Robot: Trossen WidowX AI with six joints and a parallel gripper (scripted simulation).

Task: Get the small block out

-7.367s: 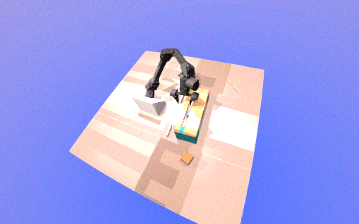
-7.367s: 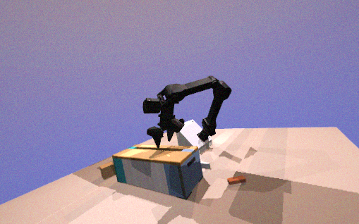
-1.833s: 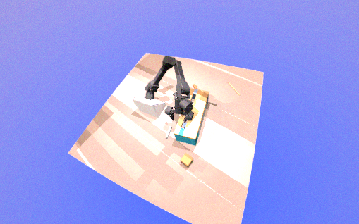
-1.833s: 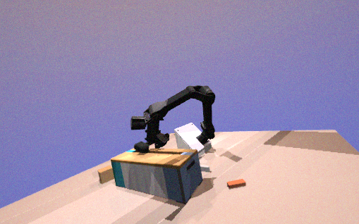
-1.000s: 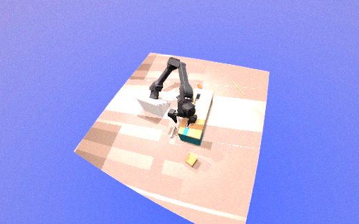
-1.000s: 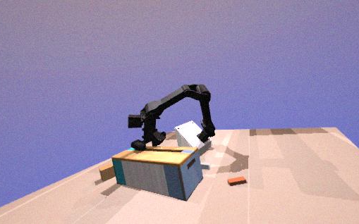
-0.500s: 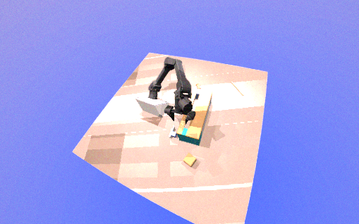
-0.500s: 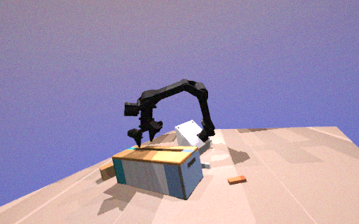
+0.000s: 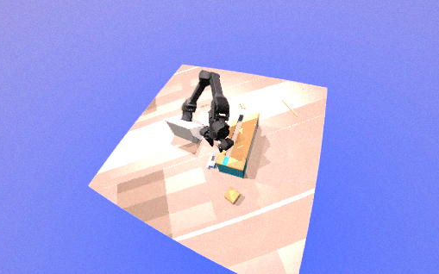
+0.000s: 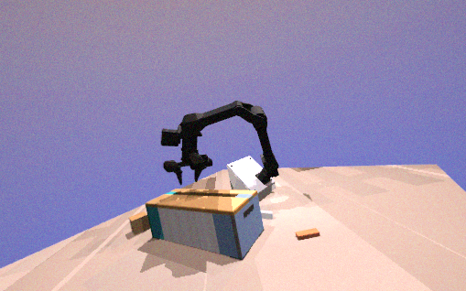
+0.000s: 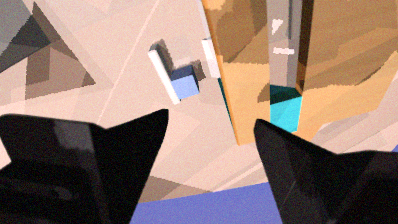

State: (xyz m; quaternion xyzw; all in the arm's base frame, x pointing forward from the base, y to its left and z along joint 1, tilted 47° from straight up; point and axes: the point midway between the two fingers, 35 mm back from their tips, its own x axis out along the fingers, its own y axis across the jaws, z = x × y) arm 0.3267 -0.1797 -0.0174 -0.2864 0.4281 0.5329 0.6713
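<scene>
A small blue block point(image 11: 185, 87) point(image 9: 211, 164) lies on the table outside the box, just off its teal end. It sits against a short white bar point(image 11: 164, 77). The box point(image 9: 249, 135) point(image 10: 185, 224) point(image 11: 245, 95) stands upright, with an orange top, a long slot and a teal patch at one end. My gripper point(image 9: 216, 147) point(image 10: 189, 182) point(image 11: 212, 120) is open and empty, pointing down above the table and the teal end of the box. In the wrist view the block appears beyond the fingertips, between them and nearer the left one. The box hides the block in the exterior view.
A white slanted panel point(image 9: 183, 130) point(image 10: 244, 171) stands by the arm's base. An orange block point(image 9: 232, 196) point(image 10: 139, 222) lies beyond the teal end. A small orange piece point(image 9: 242, 106) point(image 10: 308, 233) lies past the other end. A thin stick point(image 9: 290, 108) lies farther back.
</scene>
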